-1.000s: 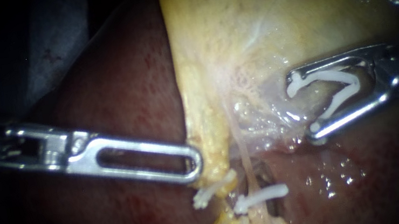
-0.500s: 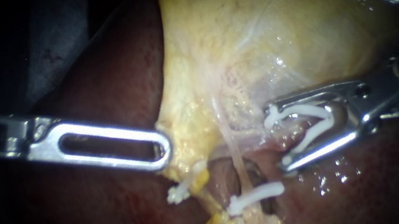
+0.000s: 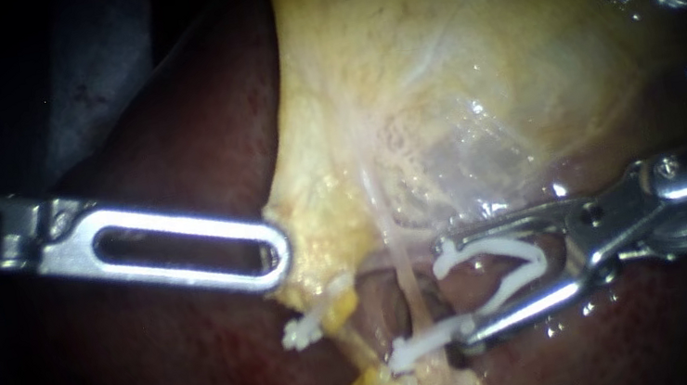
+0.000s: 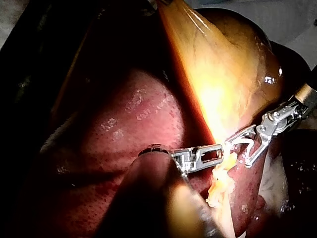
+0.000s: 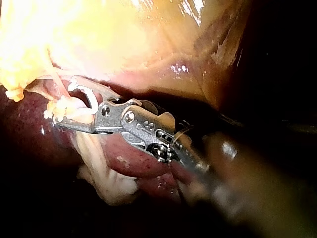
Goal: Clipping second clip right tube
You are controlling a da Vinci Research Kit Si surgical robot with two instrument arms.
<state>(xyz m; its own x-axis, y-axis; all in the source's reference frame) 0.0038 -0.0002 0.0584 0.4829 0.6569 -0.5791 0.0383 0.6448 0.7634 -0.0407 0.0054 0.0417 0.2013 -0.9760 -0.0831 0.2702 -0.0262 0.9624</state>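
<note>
White clip (image 3: 523, 250) held in right instrument (image 3: 456, 293) jaws — now lower, beside tube (image 3: 396, 249); left instrument (image 3: 278, 260) grips gallbladder (image 3: 434, 63).

The right tube (image 3: 400, 253) is a thin, pale, glistening strand. It runs down from the yellow gallbladder (image 3: 452, 60), stretched nearly straight and leaning slightly to the right at its lower end. Low on it a shut white clip (image 3: 431, 339) sits crosswise, tilted up to the right. The open clip (image 3: 532, 255) is white and V-shaped, its bend pointing right and its mouth facing the tube. It sits in the spread jaws of the right tool (image 3: 454, 294), one leg along each jaw. Its hooked upper end lies just beside the tube, above the shut clip, and does not yet reach around it.
</note>
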